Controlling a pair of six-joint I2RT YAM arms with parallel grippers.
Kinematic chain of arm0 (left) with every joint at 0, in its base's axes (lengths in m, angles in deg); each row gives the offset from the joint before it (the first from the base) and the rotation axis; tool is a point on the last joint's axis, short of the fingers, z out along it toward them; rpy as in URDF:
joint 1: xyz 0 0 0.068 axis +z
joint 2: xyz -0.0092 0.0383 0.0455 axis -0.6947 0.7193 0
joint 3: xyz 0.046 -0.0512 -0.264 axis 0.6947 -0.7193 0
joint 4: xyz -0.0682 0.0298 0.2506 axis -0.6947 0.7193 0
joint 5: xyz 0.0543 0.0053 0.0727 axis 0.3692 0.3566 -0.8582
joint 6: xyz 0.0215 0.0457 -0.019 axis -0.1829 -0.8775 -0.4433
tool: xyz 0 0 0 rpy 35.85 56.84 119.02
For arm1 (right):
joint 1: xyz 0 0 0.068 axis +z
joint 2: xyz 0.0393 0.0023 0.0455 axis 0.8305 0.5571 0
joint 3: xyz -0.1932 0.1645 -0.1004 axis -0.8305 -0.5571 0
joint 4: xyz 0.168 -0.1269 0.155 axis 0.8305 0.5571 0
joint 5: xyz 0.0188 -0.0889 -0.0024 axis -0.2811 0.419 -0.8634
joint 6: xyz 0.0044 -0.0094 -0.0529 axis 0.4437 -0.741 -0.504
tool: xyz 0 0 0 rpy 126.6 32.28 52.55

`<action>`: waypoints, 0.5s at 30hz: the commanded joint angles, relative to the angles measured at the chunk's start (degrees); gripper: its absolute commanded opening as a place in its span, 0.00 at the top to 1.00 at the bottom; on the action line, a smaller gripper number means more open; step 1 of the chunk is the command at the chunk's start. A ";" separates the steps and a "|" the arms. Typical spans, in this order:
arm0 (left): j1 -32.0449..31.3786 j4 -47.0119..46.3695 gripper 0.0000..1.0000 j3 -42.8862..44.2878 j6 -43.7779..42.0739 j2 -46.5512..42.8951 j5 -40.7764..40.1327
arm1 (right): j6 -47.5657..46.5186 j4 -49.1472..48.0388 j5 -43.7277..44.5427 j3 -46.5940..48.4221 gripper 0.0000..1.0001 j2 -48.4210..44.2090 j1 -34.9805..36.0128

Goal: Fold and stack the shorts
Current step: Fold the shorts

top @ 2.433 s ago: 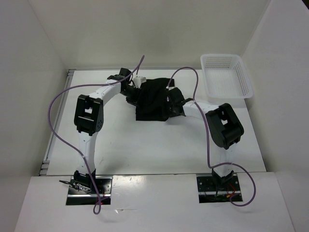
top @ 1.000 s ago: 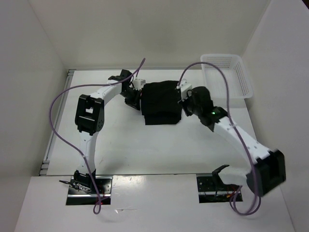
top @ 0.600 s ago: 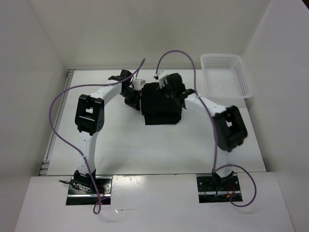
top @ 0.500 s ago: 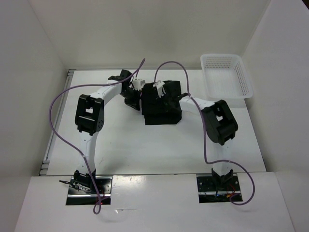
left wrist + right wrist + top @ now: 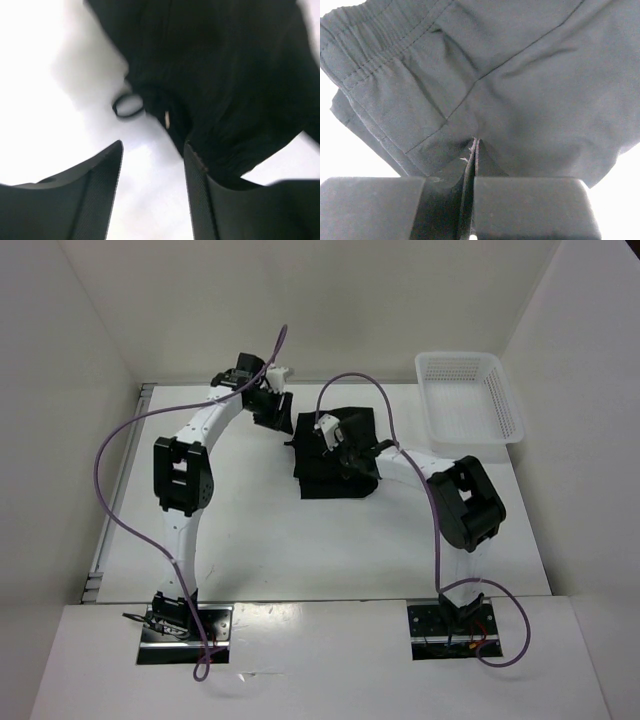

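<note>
My left end effector (image 5: 153,145) hangs over the far left part of the bench (image 5: 250,530), just left of the shorts' far corner. Its fingers (image 5: 90,185) stand apart with only bare bench between them. In the left wrist view a small drawstring loop (image 5: 128,106) lies on the bench at the cloth's edge, just beyond my fingertips.

The black shorts (image 5: 325,480) lie folded into a rough rectangle in the middle of the bench, a little toward the far side.

My right end effector (image 5: 473,141) is down on top of the shorts, near their middle. Its fingers are pressed together with the tips against the fabric, and I cannot tell whether any cloth is caught between them. The gathered elastic waistband (image 5: 375,45) lies to the upper left of the tips in the right wrist view.

A white mesh basket (image 5: 475,436) sits at the far right corner, well apart from the shorts.
</note>
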 commanded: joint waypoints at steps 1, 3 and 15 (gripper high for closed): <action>-0.06 0.14 0.37 7.29 -0.21 2.66 4.10 | -0.74 -2.19 1.04 0.35 1.00 -1.99 1.10; -0.06 0.66 0.32 10.71 -0.21 3.45 4.91 | -0.74 -2.19 1.04 1.50 1.00 -1.99 1.10; -2.69 0.14 0.30 15.12 -0.21 11.70 7.46 | -3.47 -1.31 1.65 1.86 1.00 0.74 4.78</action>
